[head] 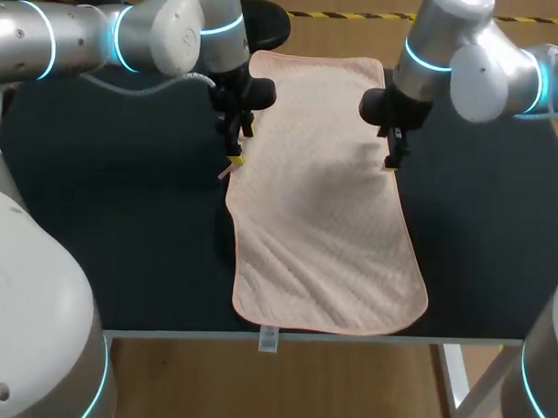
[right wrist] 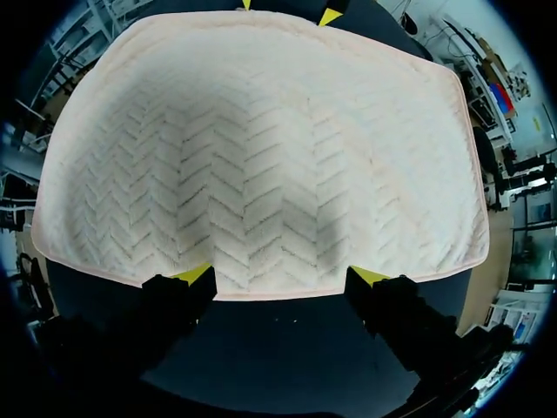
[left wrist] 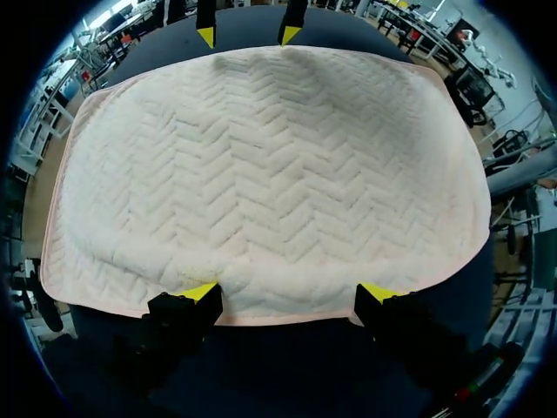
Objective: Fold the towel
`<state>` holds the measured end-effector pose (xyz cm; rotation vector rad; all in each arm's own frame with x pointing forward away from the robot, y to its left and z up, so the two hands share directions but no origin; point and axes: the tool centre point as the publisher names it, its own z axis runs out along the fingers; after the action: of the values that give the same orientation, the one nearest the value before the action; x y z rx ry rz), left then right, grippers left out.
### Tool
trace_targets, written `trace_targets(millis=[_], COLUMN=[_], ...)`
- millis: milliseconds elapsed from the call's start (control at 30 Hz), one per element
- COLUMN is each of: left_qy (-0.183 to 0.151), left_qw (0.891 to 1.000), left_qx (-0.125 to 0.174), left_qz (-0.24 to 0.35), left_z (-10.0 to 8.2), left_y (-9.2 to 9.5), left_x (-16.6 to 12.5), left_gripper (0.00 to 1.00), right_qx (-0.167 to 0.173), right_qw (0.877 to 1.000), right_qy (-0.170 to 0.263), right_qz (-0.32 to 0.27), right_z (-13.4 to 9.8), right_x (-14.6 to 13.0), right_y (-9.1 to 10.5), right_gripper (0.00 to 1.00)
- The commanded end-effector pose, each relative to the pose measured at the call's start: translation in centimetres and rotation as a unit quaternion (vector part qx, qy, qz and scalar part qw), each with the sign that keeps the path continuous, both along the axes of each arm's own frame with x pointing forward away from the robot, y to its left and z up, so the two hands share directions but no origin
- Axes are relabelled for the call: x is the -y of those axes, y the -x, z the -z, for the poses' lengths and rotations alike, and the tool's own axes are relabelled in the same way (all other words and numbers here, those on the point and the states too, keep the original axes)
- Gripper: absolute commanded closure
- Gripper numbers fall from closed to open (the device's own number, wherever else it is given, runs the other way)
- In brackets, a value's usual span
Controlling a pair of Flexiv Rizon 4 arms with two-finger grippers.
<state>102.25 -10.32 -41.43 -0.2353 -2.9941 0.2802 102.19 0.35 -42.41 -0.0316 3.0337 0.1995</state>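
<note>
Towel point(head: 324, 220) lies flat, tag point(head: 268, 339) print seemingly illegible, left claw point(head: 235, 158) and right claw point(head: 391, 162) both spread.

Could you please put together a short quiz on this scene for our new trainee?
1. True or false: the towel already lies folded in half on the table.
2. Where is the left tool? A) at one long edge of the towel; B) over the towel's middle; C) off the table's near edge.
3. Fill in: the fingers of the right tool stand ____ (open or shut) at the towel's opposite long edge.

Key: 1 false, it lies spread out; 2 A; 3 open.
</note>
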Motion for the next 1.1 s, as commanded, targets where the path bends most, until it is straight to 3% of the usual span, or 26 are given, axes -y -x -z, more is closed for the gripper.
trace_targets(millis=[33, 600, 633, 667, 700, 733, 767, 800, 833, 900, 1100], left_qy=[-0.002, -0.014, -0.014, -0.014, -0.013, -0.013, -0.013, -0.012, -0.012, -0.012, -0.006], left_qw=[1.0, 1.0, 1.0, 1.0, 1.0, 1.0, 1.0, 1.0, 1.0, 1.0, 1.0], left_qx=[-0.006, -0.011, -0.01, -0.01, -0.01, -0.01, -0.009, -0.009, -0.009, -0.009, -0.004], left_qz=[-0.007, -0.014, -0.013, -0.013, -0.013, -0.013, -0.013, -0.013, -0.013, -0.013, -0.012], left_z=[0.8, 2.0, 2.0, 2.1, 2.1, 2.1, 2.1, 2.1, 2.1, 2.1, 1.6], left_y=[-0.8, -0.6, -0.6, -0.6, -0.6, -0.6, -0.6, -0.7, -0.7, -0.7, -0.7], left_x=[0.3, -0.1, -0.1, -0.1, -0.1, -0.1, -0.1, -0.1, -0.1, -0.1, 0.0], left_gripper=[0.0, 0.0, 0.0, 0.0, 0.05, 0.15, 0.42, 0.54, 0.63, 1.0, 1.0], right_qx=[-0.005, -0.012, -0.014, -0.015, -0.017, -0.02, -0.022, -0.023, -0.023, -0.024, -0.021], right_qw=[1.0, 1.0, 1.0, 1.0, 1.0, 1.0, 1.0, 1.0, 1.0, 1.0, 1.0], right_qy=[0.002, 0.005, 0.005, 0.006, 0.008, 0.009, 0.011, 0.012, 0.012, 0.014, 0.017], right_qz=[-0.001, -0.003, -0.004, -0.004, -0.005, -0.005, -0.005, -0.006, -0.006, -0.007, -0.011], right_z=[0.7, 1.4, 1.4, 1.5, 1.5, 1.6, 1.6, 1.7, 1.7, 1.6, 0.9], right_x=[-0.3, -0.2, -0.2, -0.2, -0.2, -0.1, -0.1, -0.1, -0.1, 0.0, 0.0], right_y=[-0.6, -0.5, -0.5, -0.5, -0.5, -0.4, -0.4, -0.4, -0.4, -0.3, -0.1], right_gripper=[0.0, 0.0, 0.08, 0.29, 0.51, 0.62, 0.75, 1.0, 1.0, 1.0, 1.0])
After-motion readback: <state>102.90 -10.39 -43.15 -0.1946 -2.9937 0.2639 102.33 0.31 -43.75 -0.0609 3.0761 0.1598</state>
